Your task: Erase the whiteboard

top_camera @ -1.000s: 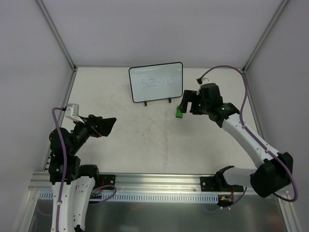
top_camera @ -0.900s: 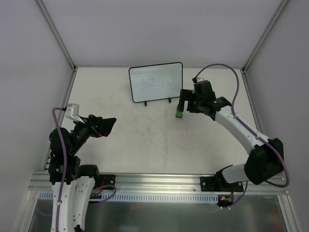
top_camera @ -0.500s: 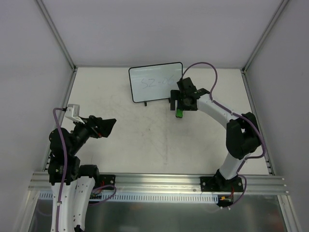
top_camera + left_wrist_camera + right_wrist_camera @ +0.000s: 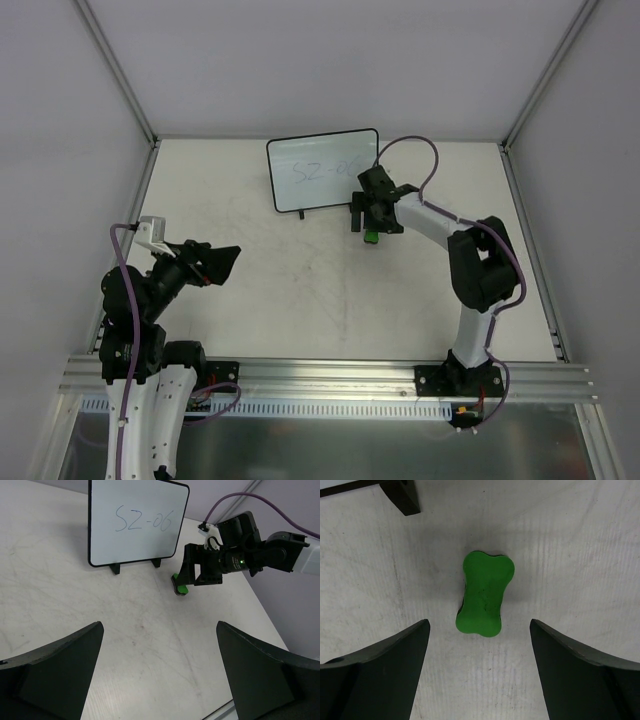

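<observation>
I found the whiteboard [image 4: 323,171] standing upright on its two feet at the far middle of the table [image 4: 300,290]. Its face was turned toward the arms, and faint dark writing showed on it. A green eraser [image 4: 484,594] lay flat on the table near the board's right foot, not touching it.

The right gripper [image 4: 362,225] hung directly above the eraser. Its jaws were spread wide, and in the wrist view one finger stood on each side of the block. Neither finger touched the block, and the gripper held nothing.

The left gripper [image 4: 160,630] was raised over the near left part of the table, well apart from the board, and pointed toward it. Its jaws were likewise spread wide with nothing between them. I could see no contact between either arm and the board.
</observation>
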### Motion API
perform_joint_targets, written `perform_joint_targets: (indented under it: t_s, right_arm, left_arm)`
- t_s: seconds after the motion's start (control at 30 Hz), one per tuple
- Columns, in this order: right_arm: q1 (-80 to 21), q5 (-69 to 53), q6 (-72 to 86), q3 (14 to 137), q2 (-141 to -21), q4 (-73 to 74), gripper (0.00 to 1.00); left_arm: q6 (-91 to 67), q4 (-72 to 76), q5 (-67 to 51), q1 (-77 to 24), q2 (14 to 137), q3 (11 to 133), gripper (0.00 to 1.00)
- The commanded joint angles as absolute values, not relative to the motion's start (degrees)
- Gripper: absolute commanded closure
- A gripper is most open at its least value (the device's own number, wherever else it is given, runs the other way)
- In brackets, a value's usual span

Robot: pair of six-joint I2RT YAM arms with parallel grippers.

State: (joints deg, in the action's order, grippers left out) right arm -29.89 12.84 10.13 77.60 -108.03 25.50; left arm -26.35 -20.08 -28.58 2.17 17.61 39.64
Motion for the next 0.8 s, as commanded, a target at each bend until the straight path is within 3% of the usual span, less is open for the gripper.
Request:
perform_joint_targets:
  t_s: [0.0, 0.2, 0.27, 0.67, 0.77]
  right_arm:
    - [-29.97, 15.20, 12.04, 79.45, -109.07, 23.82, 0.15]
    - [-29.71, 15.91, 12.39, 79.45, -110.04, 22.94, 0.27]
    - [-29.53, 15.56, 12.74, 79.28, -110.21, 22.33, 0.36]
    - [-28.04, 13.89, 14.85, 77.96, -111.62, 19.51, 0.37]
    - [-28.04, 14.33, 15.29, 77.96, -112.06, 19.34, 0.42]
  left_arm:
    - [-25.23, -20.30, -29.09, 1.76, 17.05, 41.75, 0.01]
    - [-25.22, -20.48, -29.18, 1.76, 17.05, 41.66, 0.01]
    - [-25.22, -20.48, -29.09, 1.76, 17.05, 41.66, 0.01]
    - [-25.22, -20.48, -29.27, 1.85, 17.23, 41.57, 0.01]
    - [-25.14, -20.57, -29.27, 1.76, 17.40, 41.66, 0.01]
